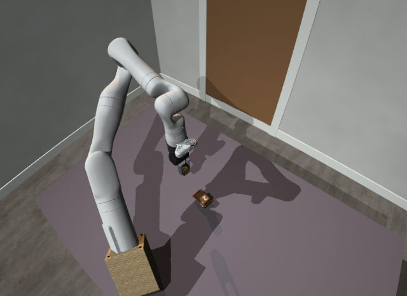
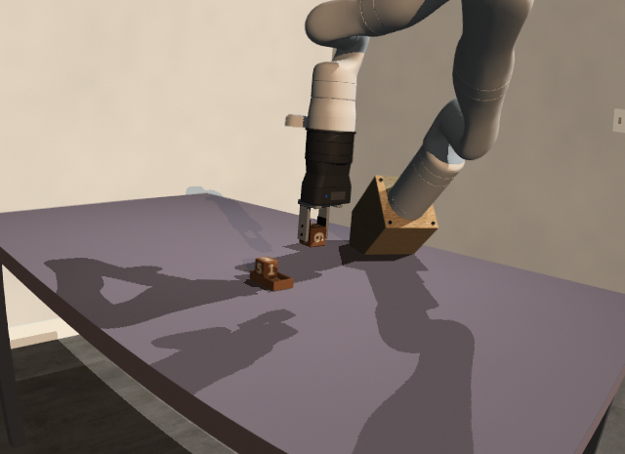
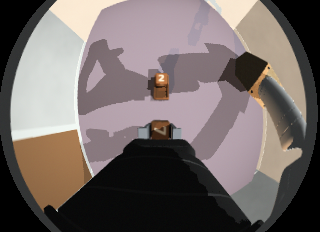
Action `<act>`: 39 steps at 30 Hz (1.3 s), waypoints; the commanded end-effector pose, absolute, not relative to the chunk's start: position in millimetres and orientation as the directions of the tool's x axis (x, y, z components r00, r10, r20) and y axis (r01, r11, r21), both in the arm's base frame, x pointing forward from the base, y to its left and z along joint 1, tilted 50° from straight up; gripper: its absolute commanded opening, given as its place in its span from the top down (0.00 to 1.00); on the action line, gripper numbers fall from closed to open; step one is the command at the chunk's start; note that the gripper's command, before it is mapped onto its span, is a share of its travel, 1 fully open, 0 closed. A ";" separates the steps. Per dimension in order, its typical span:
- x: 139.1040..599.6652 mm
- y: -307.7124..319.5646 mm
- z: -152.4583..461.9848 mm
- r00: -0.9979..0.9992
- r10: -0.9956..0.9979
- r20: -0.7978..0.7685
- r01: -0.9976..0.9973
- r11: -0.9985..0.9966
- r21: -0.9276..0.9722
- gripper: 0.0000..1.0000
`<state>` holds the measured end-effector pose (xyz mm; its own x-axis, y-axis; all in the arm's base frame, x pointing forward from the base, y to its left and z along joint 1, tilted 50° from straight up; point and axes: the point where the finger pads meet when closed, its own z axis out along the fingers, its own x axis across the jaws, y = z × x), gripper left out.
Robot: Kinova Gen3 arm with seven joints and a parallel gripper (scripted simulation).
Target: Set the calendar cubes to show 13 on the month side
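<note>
Table [image 2: 454, 308]: matt mauve top, smooth, darker edge band. Pedestal [image 2: 376, 227] on the table: pale wood, visible grain, dull finish. Arm [image 1: 105, 161] rising from it: smooth satin grey-white shell. Pincer [image 2: 313, 230]: matt black body, dull grey metal-looking fingers. Tray [image 2: 276, 281] and cubes near pedestal: brown wood look, matt, pale digits.

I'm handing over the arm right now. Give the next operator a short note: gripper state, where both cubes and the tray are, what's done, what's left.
Gripper: shut on a small brown wooden number cube, held above the purple table; its outward face shows a rotated 6 or 9.
Shallow brown wooden tray: flat on the table, apart from the gripper, with the second brown cube at one end showing a 1; the other half is free.
Done: cube lifted.
Left: turn it so 3 faces front, seat it beside the 1, release.
</note>
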<state>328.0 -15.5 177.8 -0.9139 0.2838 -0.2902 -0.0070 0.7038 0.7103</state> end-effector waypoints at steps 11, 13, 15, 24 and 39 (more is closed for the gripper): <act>323.6 -81.2 123.9 -0.914 0.282 -0.293 -0.009 0.705 0.709 0.40; 322.2 -86.5 119.0 -0.913 0.283 -0.293 -0.010 0.704 0.711 0.40; 322.2 -86.7 118.7 -0.913 0.283 -0.293 -0.010 0.704 0.711 0.40; 322.2 -86.7 118.7 -0.913 0.283 -0.293 -0.010 0.704 0.711 0.40; 328.2 -77.8 109.5 -0.913 0.283 -0.293 -0.009 0.705 0.709 0.40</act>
